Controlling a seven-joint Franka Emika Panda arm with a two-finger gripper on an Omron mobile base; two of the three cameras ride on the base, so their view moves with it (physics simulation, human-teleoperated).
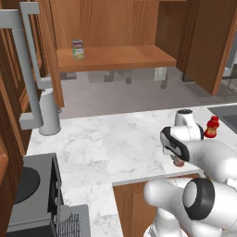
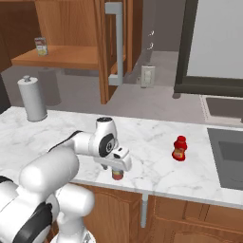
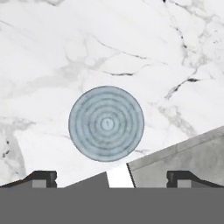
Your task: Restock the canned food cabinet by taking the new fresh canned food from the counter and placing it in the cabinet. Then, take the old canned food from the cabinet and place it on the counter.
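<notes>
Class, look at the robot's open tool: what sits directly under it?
Under the open tool stands the new fresh canned food, silver lid up, on the counter. The tool hangs just over its lid, and the marble beneath the can is hidden.

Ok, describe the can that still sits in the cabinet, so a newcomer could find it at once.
Look above the marble counter to the brown wooden cabinet and its plain shelf board. The old canned food stands upright near the left end of that board. It is tall and slim with a silver top, red above and yellow-green below, unlike the small red bottle down on the counter.
</notes>
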